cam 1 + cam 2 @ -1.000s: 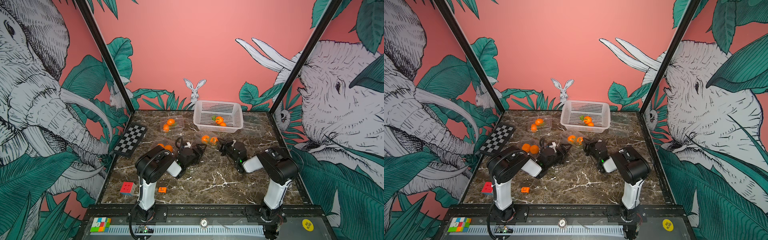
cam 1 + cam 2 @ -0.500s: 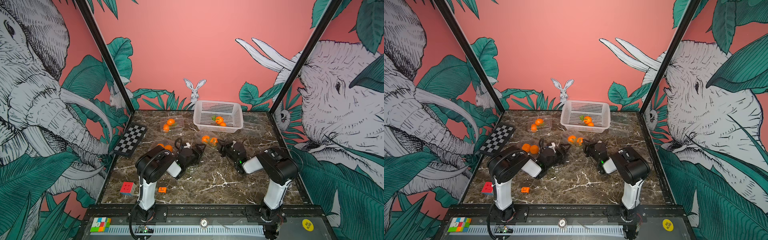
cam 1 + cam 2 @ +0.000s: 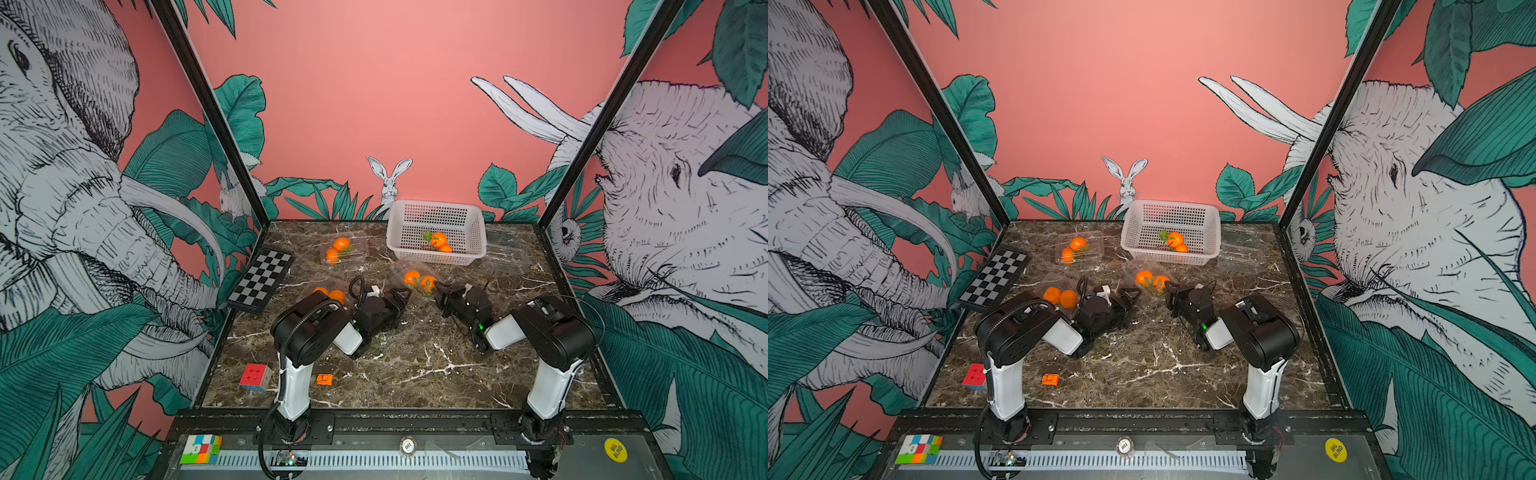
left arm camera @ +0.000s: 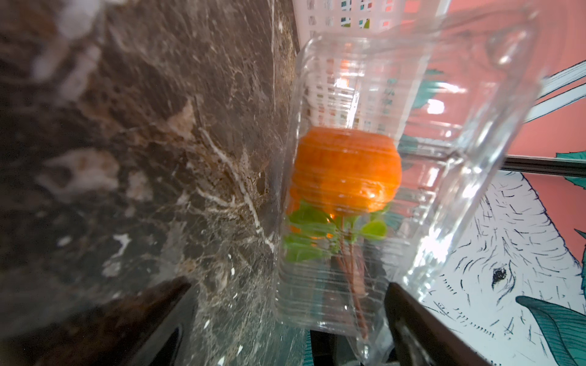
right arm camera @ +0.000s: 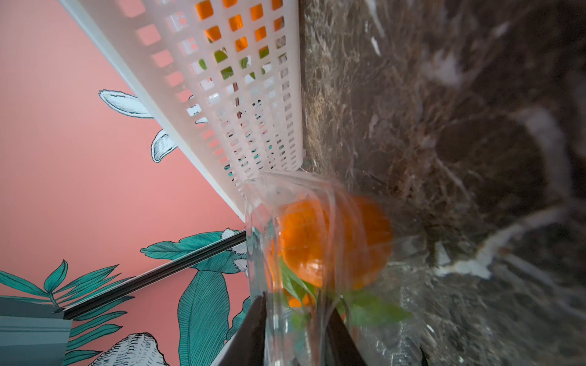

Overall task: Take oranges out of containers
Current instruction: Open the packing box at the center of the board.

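Right wrist view: clamshell container (image 5: 336,202) just beside white basket (image 5: 241,95), bare marble (image 5: 444,126) opposite; right gripper (image 5: 295,317) pinches container's wall, left gripper (image 4: 287,285) gapes wide.

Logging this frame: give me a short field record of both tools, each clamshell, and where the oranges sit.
right tool: part open on edge of middle clamshell
left tool: open, facing that clamshell's opposite side
middle clamshell contents: two leafy oranges
back-left clamshell: two oranges
clamshell by left arm: two oranges
far-right clamshell: no fruit visible
white basket: two oranges inside
other items: checkerboard, red-topped cube, orange block
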`<state>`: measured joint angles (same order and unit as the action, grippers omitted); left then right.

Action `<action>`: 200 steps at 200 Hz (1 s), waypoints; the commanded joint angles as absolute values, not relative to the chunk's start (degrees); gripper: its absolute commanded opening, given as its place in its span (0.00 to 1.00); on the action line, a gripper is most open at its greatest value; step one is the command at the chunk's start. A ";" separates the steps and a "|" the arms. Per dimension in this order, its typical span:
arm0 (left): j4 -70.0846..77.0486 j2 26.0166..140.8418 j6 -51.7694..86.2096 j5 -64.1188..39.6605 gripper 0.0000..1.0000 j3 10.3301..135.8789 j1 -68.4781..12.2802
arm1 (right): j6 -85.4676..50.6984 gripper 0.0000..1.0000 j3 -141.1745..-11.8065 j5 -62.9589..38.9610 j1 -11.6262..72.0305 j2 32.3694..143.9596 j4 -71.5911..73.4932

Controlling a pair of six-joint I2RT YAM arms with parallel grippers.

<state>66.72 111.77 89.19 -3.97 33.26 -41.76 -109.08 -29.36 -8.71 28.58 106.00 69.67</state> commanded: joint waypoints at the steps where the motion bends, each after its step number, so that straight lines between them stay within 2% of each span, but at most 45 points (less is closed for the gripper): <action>1: 64.86 112.36 89.82 -2.90 0.95 31.71 -42.03 | -108.00 0.28 -28.54 -8.08 29.09 104.85 69.19; 93: 64.54 112.45 89.57 -3.10 0.94 31.64 -42.34 | -104.83 0.28 -29.17 -8.01 29.55 102.08 63.43; 200: 64.53 112.88 89.83 -3.25 0.94 31.25 -42.57 | -104.67 0.27 -29.79 -7.13 30.58 103.53 63.96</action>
<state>67.26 111.79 89.19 -3.60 32.77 -42.04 -105.78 -29.36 -7.66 29.89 103.09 63.92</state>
